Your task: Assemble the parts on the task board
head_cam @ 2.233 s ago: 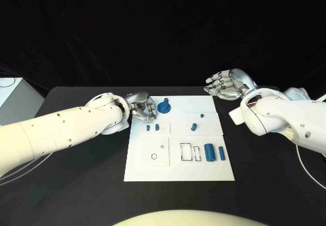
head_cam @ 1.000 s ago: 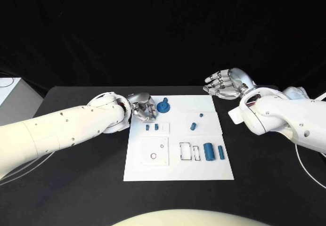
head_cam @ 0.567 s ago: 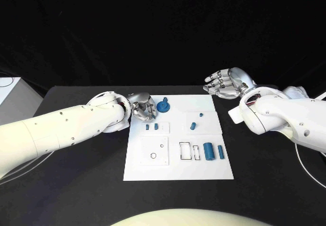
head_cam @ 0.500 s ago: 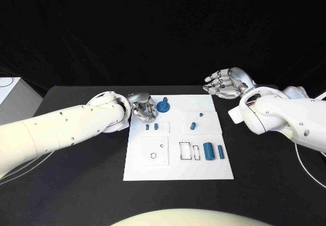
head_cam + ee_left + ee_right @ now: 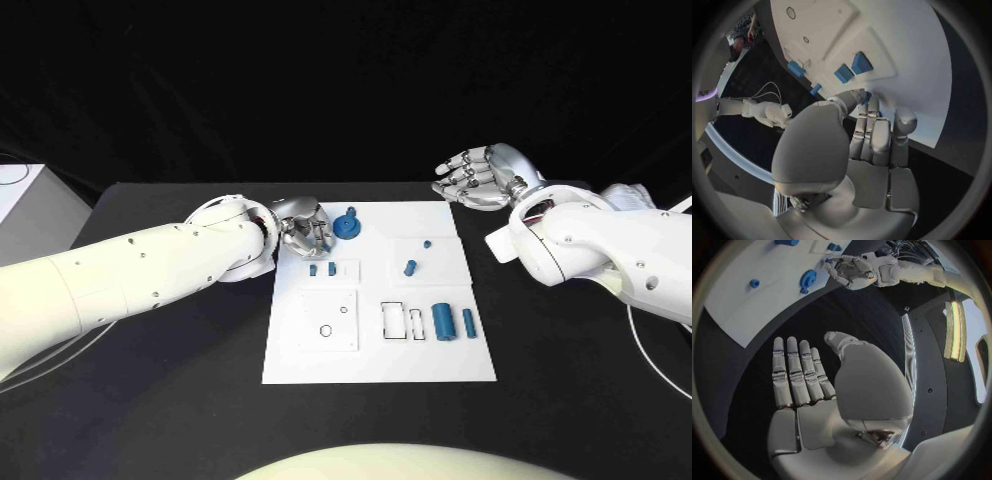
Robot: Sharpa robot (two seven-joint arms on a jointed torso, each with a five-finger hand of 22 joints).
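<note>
My left hand (image 5: 300,232) lies at the far left corner of the white board (image 5: 378,360) on the black counter (image 5: 173,400), its fingers (image 5: 873,140) curled down side by side with their tips on the board's surface; they touch a small blue piece, and I cannot tell whether they truly grip it or only rest against it. My right hand (image 5: 488,176) hovers above the counter just beyond the board's far right corner, well apart from every part; its fingers (image 5: 795,372) are stretched out straight and close together, the thumb set aside, holding nothing. On the board, two short blue blocks (image 5: 323,269) lie side by side near my left hand, two small blue pieces (image 5: 415,259) stand toward the right of the middle, and two blue cylinders (image 5: 453,323) lie parallel near the right edge, beside outlined rectangular slots (image 5: 394,320).
</note>
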